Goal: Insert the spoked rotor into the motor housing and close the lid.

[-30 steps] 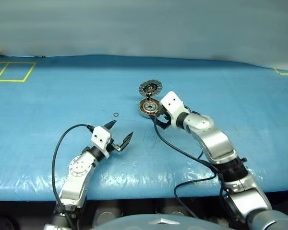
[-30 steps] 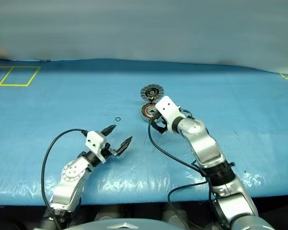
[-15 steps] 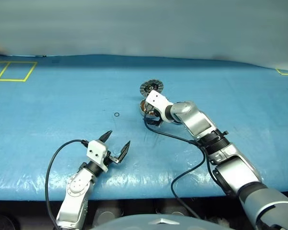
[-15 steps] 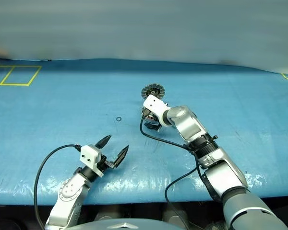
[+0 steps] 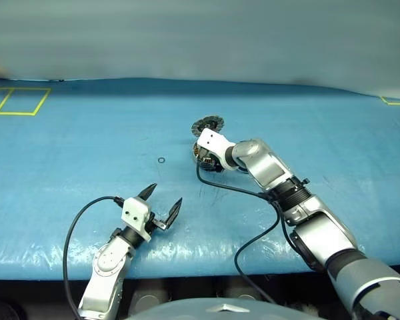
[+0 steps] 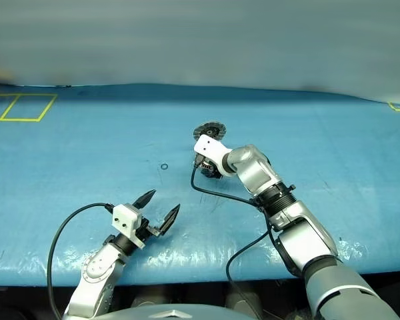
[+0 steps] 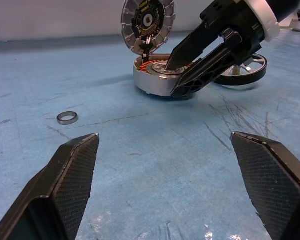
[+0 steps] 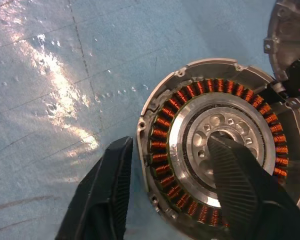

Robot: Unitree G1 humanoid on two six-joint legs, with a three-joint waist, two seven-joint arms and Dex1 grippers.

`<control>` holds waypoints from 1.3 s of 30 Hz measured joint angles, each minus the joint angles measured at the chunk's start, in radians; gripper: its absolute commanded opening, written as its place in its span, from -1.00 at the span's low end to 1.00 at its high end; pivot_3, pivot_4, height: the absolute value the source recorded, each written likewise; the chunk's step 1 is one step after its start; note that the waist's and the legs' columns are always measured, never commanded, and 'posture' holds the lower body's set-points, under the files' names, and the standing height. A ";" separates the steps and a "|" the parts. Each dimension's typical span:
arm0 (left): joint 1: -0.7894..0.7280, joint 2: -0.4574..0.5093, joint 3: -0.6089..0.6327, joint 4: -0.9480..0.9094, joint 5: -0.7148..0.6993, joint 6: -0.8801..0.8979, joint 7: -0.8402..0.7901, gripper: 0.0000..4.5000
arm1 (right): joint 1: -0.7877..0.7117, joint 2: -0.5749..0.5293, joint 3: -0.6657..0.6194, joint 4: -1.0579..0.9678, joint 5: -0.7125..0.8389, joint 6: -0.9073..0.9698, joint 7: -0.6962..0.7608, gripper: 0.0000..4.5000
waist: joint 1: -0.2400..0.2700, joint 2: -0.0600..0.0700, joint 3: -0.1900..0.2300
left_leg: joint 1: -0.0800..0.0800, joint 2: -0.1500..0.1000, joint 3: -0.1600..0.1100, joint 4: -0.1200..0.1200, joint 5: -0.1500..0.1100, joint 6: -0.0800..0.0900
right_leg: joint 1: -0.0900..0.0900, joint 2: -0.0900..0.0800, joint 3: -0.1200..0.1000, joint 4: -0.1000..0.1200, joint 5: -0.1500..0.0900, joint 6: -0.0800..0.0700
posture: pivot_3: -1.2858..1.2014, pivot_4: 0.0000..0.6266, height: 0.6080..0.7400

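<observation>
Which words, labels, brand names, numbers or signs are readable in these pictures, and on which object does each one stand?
None can be read.
The lid: its open face carries a dark and silver pattern with small marks, too small to tell whether they are letters.
The motor housing: copper windings and bare metal, no print.
The blue table cover: yellow taped lines form boxes, without text.
</observation>
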 measured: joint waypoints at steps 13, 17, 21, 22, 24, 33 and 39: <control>0.050 0.068 0.043 0.001 -0.014 -0.077 -0.041 1.00 | 0.226 0.074 -0.002 -0.393 -0.014 0.276 -0.070 -0.20 | -0.011 0.000 -0.017 | 0.010 0.008 0.000 -0.006 -0.005 -0.008 | 0.001 -0.003 -0.006 0.000 -0.008 -0.012 | 0.03 -0.52 1.00; 0.073 0.081 0.057 0.004 -0.032 -0.110 -0.070 1.00 | 0.306 0.105 0.031 -0.558 -0.009 0.410 -0.110 -0.20 | -0.011 0.000 -0.020 | 0.010 0.010 0.000 -0.006 -0.006 -0.010 | 0.000 -0.001 -0.008 0.000 -0.010 -0.014 | 0.03 -0.52 1.00; 0.092 0.083 0.069 0.004 -0.044 -0.130 -0.085 1.00 | 0.360 0.148 0.049 -0.665 0.016 0.522 -0.146 -0.20 | -0.011 -0.001 -0.022 | 0.010 0.014 -0.002 -0.006 -0.008 -0.013 | 0.000 0.003 -0.009 0.000 -0.012 -0.017 | 0.03 -0.52 1.00; 0.095 0.083 0.071 0.004 -0.045 -0.131 -0.089 1.00 | 0.366 0.156 0.050 -0.680 0.024 0.544 -0.154 -0.20 | -0.011 -0.001 -0.022 | 0.010 0.014 -0.002 -0.006 -0.008 -0.013 | 0.000 0.003 -0.009 0.000 -0.012 -0.018 | 0.03 -0.52 1.00; 0.104 0.084 0.075 0.004 -0.048 -0.133 -0.093 1.00 | 0.382 0.181 0.047 -0.714 0.039 0.593 -0.175 -0.20 | -0.012 -0.001 -0.022 | 0.010 0.015 -0.002 -0.006 -0.009 -0.015 | 0.000 0.004 -0.009 0.000 -0.012 -0.019 | 0.03 -0.52 1.00; 0.125 0.081 0.076 0.006 -0.061 -0.140 -0.101 1.00 | 0.435 0.210 0.053 -0.803 0.107 0.656 -0.243 -0.20 | -0.018 -0.002 -0.022 | 0.010 0.017 -0.003 -0.009 -0.011 -0.018 | -0.002 0.006 -0.009 0.000 -0.017 -0.020 | 0.03 -0.52 1.00; 0.129 0.086 0.085 0.022 -0.071 -0.152 -0.122 1.00 | 0.470 0.300 -0.005 -0.843 0.142 0.723 -0.333 0.48 | -0.017 0.000 -0.017 | 0.008 0.018 -0.004 -0.011 -0.011 -0.019 | -0.003 0.006 -0.011 0.000 -0.019 -0.021 | 0.03 -0.52 1.00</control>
